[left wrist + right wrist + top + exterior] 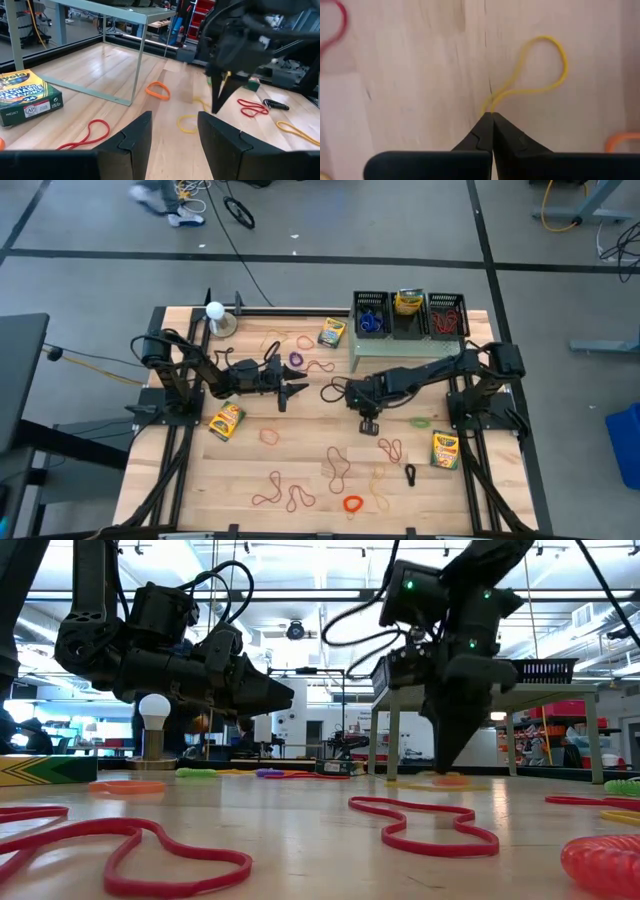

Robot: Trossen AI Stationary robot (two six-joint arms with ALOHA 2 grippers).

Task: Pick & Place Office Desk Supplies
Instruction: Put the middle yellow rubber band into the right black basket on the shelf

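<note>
Yellow band (540,67) sits pinched in the right gripper (492,116) near the stand (400,348), left gripper (175,131) part open, most supplies unsorted.

**Right gripper pinched on a yellow band**

The right gripper (491,116) points down at the pale wooden desk (410,75), its two dark fingers (517,137) pressed together at the tips. A thin yellow rubber band (545,65) runs into that pinch, its loop lying flat on the wood beyond. A red band (335,27) curves at one edge of the view, an orange one (625,140) at another.
</note>
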